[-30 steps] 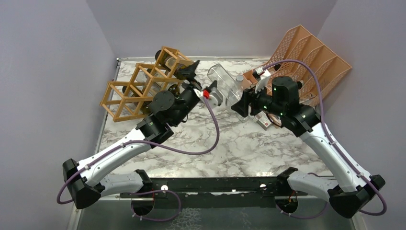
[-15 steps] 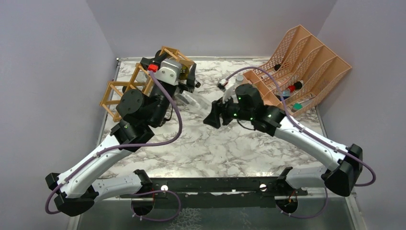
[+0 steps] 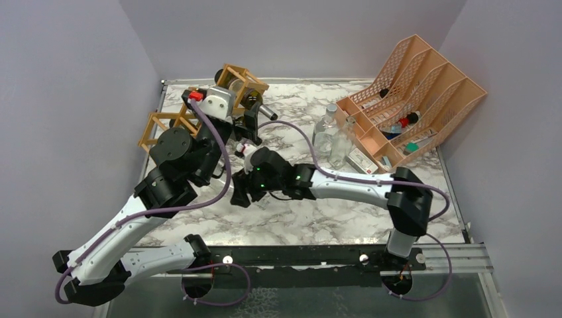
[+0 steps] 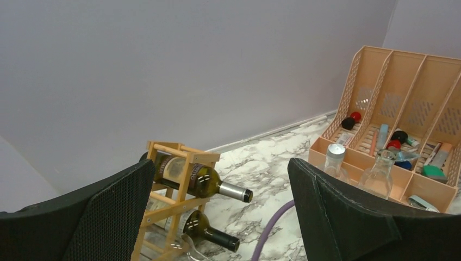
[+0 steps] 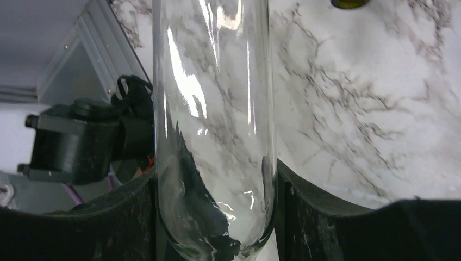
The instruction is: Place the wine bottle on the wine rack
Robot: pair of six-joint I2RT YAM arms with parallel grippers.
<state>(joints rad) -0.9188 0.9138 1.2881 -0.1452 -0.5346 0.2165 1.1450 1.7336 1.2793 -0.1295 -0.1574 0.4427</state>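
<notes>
The tan wooden wine rack [image 3: 159, 127] stands at the back left, and its top cells [image 4: 182, 157] hold two dark green wine bottles, an upper one [image 4: 202, 182] and a lower one [image 4: 209, 232]. My right gripper [image 3: 242, 190] reaches left to just in front of the rack and is shut on a clear glass wine bottle [image 5: 213, 109], which fills the right wrist view between its pads [image 5: 326, 212]. My left gripper [image 3: 250, 126] hovers above the rack's right end. In the left wrist view it [image 4: 222, 187] is open and empty.
The salmon-orange perforated file organiser [image 3: 424, 86] stands at the back right with small items in its slots. Two clear glass bottles [image 3: 326, 126] [image 3: 341, 144] stand in front of it. The right arm's purple cable [image 3: 291, 136] arcs over the middle. Grey walls close in on three sides.
My right arm swung left across the table with the clear bottle, from by the organiser to in front of the rack. My left arm rose and drew back over the rack.
</notes>
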